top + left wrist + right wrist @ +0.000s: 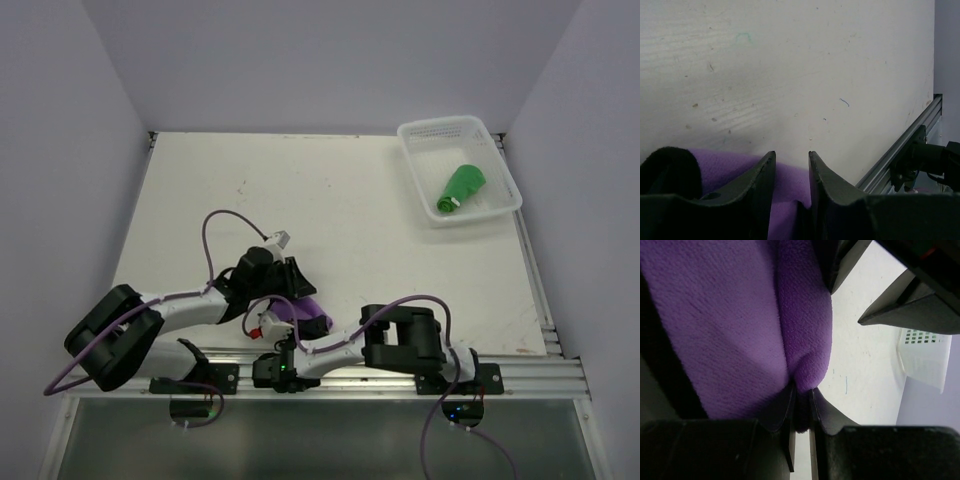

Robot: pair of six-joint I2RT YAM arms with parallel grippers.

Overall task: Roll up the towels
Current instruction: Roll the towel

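Right gripper (pixel 802 396) nearly closed, pinching purple towel (pixel 730 330) fold; left gripper (pixel 791 157) partly spread, fingers resting against same towel.

Scuffed white table (pixel 330 200), lattice basket (pixel 440 150) at far right corner, purple towel (pixel 300 312) apparently near front edge

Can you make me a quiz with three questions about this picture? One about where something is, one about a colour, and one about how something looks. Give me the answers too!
1. Where is the green towel?
A in the basket
B on the floor
C on a shelf

2. The right hand pinches the other towel. What colour is it?
A red
B purple
C yellow

3. How does the green towel look?
A spread flat
B rolled up
C hanging over an edge

Answers:
1 A: it lies inside the white basket.
2 B: the cloth in the pinch is purple.
3 B: it is a short, thick bundle.
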